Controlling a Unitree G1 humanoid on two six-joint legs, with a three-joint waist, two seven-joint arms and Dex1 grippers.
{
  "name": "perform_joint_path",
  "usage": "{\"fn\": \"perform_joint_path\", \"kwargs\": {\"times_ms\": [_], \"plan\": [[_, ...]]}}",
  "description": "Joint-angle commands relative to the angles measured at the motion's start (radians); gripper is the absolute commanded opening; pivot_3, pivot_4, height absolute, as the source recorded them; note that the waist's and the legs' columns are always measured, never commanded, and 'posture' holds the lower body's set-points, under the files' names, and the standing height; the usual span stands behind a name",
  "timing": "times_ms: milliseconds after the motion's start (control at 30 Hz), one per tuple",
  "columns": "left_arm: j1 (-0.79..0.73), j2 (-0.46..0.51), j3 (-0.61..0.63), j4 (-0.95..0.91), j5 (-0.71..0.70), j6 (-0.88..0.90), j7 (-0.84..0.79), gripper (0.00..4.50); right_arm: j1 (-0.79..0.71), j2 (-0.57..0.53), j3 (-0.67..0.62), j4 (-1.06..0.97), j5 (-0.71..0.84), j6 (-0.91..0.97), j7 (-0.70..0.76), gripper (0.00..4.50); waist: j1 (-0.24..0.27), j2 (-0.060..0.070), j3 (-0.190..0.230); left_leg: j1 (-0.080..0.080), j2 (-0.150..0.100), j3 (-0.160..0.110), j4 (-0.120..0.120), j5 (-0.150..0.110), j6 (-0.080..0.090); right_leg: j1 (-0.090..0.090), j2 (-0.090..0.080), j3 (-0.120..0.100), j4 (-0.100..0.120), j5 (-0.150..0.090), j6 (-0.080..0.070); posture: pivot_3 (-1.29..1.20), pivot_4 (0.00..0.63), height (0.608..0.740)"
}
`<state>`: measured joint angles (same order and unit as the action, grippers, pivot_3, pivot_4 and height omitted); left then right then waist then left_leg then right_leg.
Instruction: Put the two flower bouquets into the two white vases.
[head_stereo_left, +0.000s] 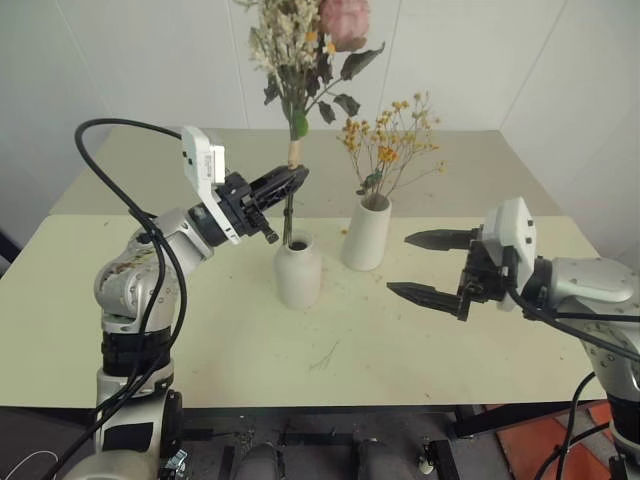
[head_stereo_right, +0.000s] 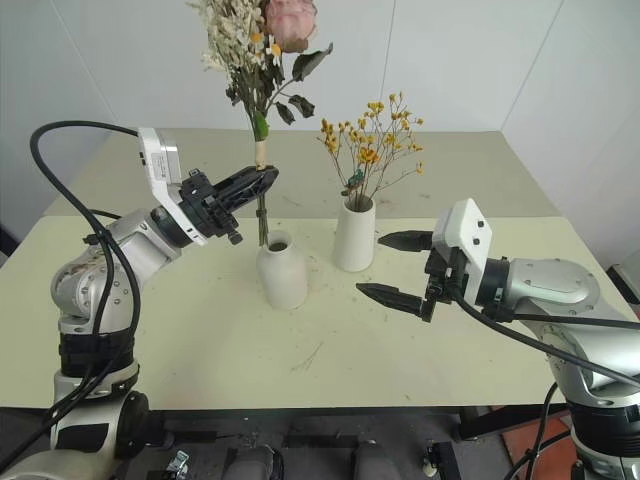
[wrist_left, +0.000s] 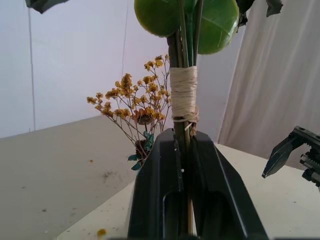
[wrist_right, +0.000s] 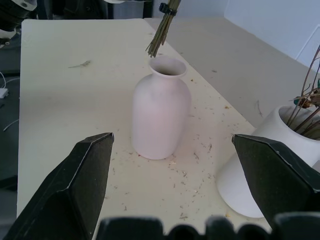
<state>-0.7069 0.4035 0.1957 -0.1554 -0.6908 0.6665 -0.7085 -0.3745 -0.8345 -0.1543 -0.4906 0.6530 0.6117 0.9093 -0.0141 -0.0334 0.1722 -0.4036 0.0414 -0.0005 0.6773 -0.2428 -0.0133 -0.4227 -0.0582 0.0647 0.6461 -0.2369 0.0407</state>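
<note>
My left gripper is shut on the twine-wrapped stems of the cream-white bouquet with the pink rose. It holds the bunch upright, and the stem ends hang just above the mouth of the short rounded vase. The yellow-orange bouquet stands in the taller tapered vase, just right of the short one. My right gripper is open, hovering over the table to the right of both vases and pointing at them, with nothing between its fingers.
Both vases stand mid-table on a pale table top scattered with small dried flower crumbs. A second table surface lies behind it, with white walls beyond. A loose twig lies in front of the short vase.
</note>
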Motion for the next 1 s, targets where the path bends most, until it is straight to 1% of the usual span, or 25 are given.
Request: {"fn": "perform_joint_path", "kwargs": {"times_ms": [33,200,333,400,567,733,933,1000], "plan": [[0.005,0.007,-0.007,0.002,0.022,-0.066,-0.016,0.00,0.002,-0.011,-0.049,-0.038,0.032,0.008,-0.017,4.50,0.000,0.000,0.000,0.000,0.000,0.000,0.000,0.000,0.000,0.000,0.000,0.000,0.000,0.000,0.000,0.00,0.150,0.740],[-0.003,-0.013,0.004,0.015,0.001,-0.062,0.011,0.00,0.001,-0.008,-0.054,-0.041,0.037,0.013,-0.021,4.50,0.000,0.000,0.000,0.000,0.000,0.000,0.000,0.000,0.000,0.000,0.000,0.000,0.000,0.000,0.000,0.00,0.150,0.740],[-0.036,-0.026,0.057,0.037,-0.087,-0.015,0.032,0.00,-0.003,-0.004,-0.059,-0.045,0.070,0.022,-0.028,4.50,-0.001,0.000,0.000,0.000,0.000,0.000,0.000,0.000,0.000,0.000,0.000,0.000,0.000,0.000,0.000,0.00,0.150,0.740],[-0.042,-0.026,0.067,0.042,-0.105,-0.004,0.048,0.00,0.002,-0.002,-0.061,-0.050,0.078,0.025,-0.033,4.50,-0.001,0.000,0.000,0.000,0.000,0.000,0.000,0.000,0.000,0.000,0.000,0.000,0.000,0.000,0.000,0.00,0.150,0.740],[-0.041,-0.026,0.037,0.043,-0.088,-0.010,0.062,0.00,0.008,-0.004,-0.054,-0.057,0.080,0.023,-0.043,4.50,0.000,0.000,0.000,0.000,0.000,0.000,0.000,0.000,0.000,0.000,0.000,0.000,0.000,0.000,0.000,0.00,0.150,0.740],[-0.009,-0.041,0.000,0.030,-0.036,-0.049,0.092,0.00,0.035,-0.007,-0.056,-0.072,0.089,0.023,-0.051,4.50,0.001,0.000,0.000,0.000,0.000,0.000,0.000,0.000,0.000,0.000,0.000,0.000,0.000,0.000,0.000,0.00,0.150,0.740],[-0.010,-0.088,-0.030,0.040,0.016,-0.108,0.119,0.00,0.010,-0.011,-0.058,-0.058,0.100,0.029,-0.053,4.50,0.001,0.000,0.000,0.000,0.000,0.000,0.000,0.000,0.000,0.000,0.000,0.000,0.000,0.000,0.000,0.00,0.150,0.740],[-0.010,-0.090,-0.040,0.045,0.033,-0.116,0.119,0.00,0.009,-0.012,-0.057,-0.052,0.097,0.028,-0.049,4.50,0.000,0.000,0.000,0.000,0.000,0.000,0.000,0.000,0.000,0.000,0.000,0.000,0.000,0.000,0.000,0.00,0.150,0.740]]}}
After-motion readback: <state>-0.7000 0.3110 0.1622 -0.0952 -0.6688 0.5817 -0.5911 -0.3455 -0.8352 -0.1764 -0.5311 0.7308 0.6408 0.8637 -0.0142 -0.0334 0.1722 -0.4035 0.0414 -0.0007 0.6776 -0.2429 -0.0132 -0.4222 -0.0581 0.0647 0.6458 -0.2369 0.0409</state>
